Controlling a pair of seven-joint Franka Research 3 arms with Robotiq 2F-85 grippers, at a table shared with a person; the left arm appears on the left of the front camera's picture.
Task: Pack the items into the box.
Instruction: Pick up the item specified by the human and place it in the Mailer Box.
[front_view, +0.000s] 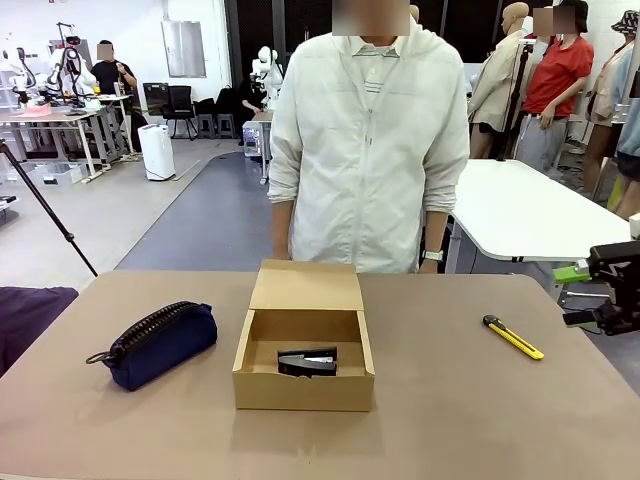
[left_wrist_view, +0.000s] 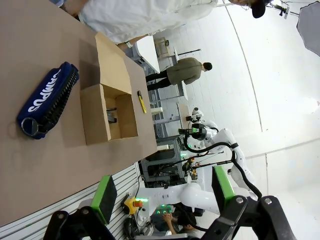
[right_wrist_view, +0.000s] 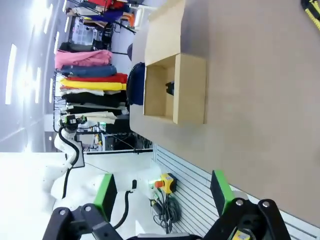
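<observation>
The brown cardboard box (front_view: 256, 388) stands open at the table's middle, its flap lid (front_view: 305, 285) tilted back toward the person. The small black stapler-like tool (front_view: 307, 361) lies inside it. The navy blue zip pouch (front_view: 160, 343) with its metal ring lies on the table left of the box, apart from it. My right gripper (front_view: 578, 295) hovers open at the right edge, off the table. In the left wrist view my left gripper (left_wrist_view: 162, 195) is open and high above the pouch (left_wrist_view: 47, 97) and box (left_wrist_view: 95, 120). The right wrist view has my right gripper (right_wrist_view: 162, 192) open, far from the box (right_wrist_view: 190, 90).
A yellow-and-black utility knife (front_view: 513, 337) lies on the table right of the box. A person in a white jacket (front_view: 365, 140) stands at the far edge, hands down behind the table. Bare brown table (front_view: 450, 420) surrounds the box.
</observation>
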